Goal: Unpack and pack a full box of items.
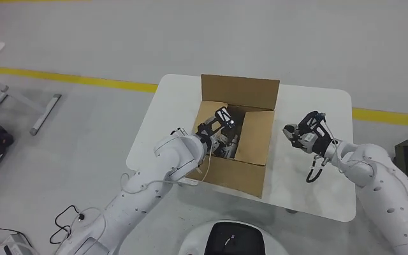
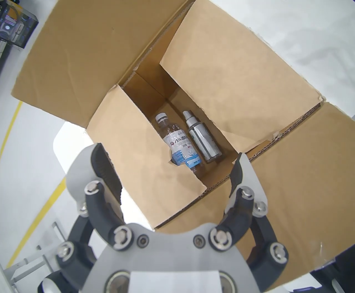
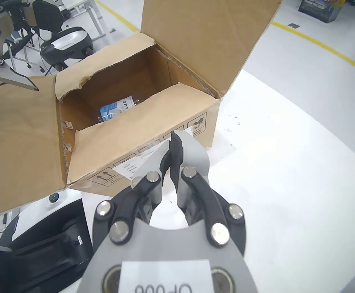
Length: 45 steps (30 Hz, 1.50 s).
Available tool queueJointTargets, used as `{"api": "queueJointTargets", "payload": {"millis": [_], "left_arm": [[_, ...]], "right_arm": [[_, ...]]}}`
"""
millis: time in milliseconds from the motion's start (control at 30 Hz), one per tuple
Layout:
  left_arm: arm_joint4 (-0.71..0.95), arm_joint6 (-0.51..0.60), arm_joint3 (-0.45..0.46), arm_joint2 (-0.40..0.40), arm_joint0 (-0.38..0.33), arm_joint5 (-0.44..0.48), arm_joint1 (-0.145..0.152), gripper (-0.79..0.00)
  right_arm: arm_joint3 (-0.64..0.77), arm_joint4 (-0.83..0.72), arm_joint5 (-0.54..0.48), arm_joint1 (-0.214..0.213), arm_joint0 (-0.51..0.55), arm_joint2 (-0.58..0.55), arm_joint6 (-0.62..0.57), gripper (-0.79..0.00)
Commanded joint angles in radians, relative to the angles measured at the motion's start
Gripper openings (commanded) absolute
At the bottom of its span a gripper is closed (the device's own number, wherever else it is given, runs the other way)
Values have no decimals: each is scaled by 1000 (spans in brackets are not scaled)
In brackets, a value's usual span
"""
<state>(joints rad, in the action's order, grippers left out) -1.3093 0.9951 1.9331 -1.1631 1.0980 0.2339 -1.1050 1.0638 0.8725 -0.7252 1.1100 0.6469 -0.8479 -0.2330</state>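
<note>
Left gripper [image 2: 169, 152], fingers wide, hangs over the box [image 2: 249, 83]. Two bottles [image 2: 179, 147] lie beneath, apparently flat, caps pointing away. Right gripper [image 3: 173, 147], pinched empty, stands farther off.

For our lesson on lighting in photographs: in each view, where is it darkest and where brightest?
Top view: darkest inside the box, brightest on the evenly lit table. Left wrist view: the labelled bottle and spray bottle lie in shade at the box's bottom; the table glares white. Right wrist view: box interior shadowed, table pale.

White table [image 1: 306, 105]; yellow floor line [image 1: 70, 78]; possibly 2 office chairs [image 3: 47, 14].
</note>
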Motion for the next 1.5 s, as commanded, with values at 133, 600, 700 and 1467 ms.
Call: {"api": "queueJointTargets", "payload": {"millis": [133,600,700,1467], "left_arm": [[3,-5,-2,0,2,-3,0,0],[-69,114,-155,169,-121,-313,-57,0],[-105,147,-204,214,-161,-371,-75,0],[-330,262,-432,316,-275,-503,-165,-785]], "right_arm": [[0,0,0,0,0,0,0,-785],[250,140,475,-21,190,-122,124,-785],[320,148,591,-20,246,-137,110,-785],[332,167,580,4,274,-166,60,-785]]}}
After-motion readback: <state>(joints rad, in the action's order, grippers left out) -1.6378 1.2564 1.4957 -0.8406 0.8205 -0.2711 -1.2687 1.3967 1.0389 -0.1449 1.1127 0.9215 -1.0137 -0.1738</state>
